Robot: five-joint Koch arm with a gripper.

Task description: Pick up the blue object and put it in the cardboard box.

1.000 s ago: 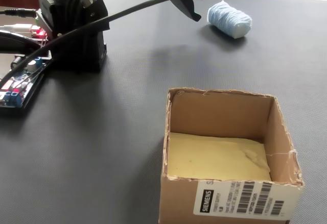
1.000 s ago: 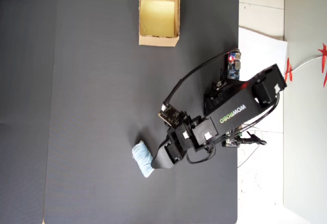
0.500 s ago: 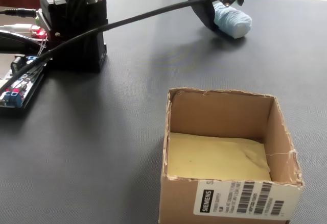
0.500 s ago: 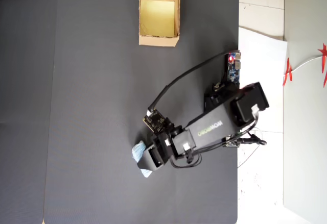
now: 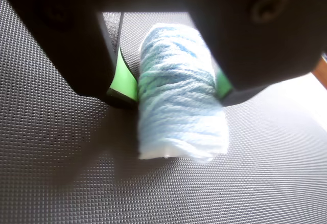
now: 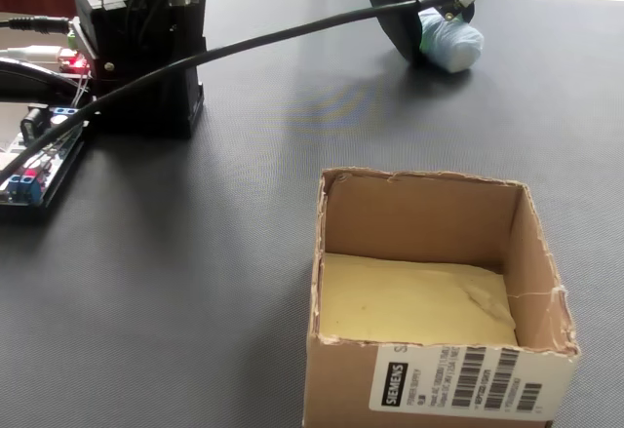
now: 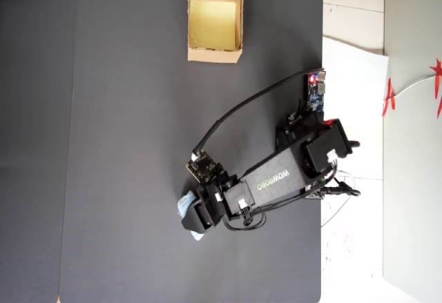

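Note:
The blue object (image 5: 179, 96) is a pale blue wound-yarn bundle lying on the black ribbed mat. My gripper (image 5: 175, 91) straddles it, and the green pads (image 5: 127, 78) press against its two sides, so it is shut on it. In the fixed view the bundle (image 6: 450, 43) sticks out from under the gripper (image 6: 429, 38) at the far right. From overhead only a sliver of the bundle (image 7: 185, 206) shows beside the gripper (image 7: 193, 217). The cardboard box (image 6: 341, 369) stands open and empty in the foreground, far from the gripper. In the overhead view the box (image 7: 214, 56) sits at the top.
The arm's black base (image 6: 146, 48) stands at the far left with a circuit board (image 6: 34, 170) beside it. A black cable (image 6: 244, 43) runs from the base to the wrist. The mat's edge (image 7: 322, 110) lies right of the arm.

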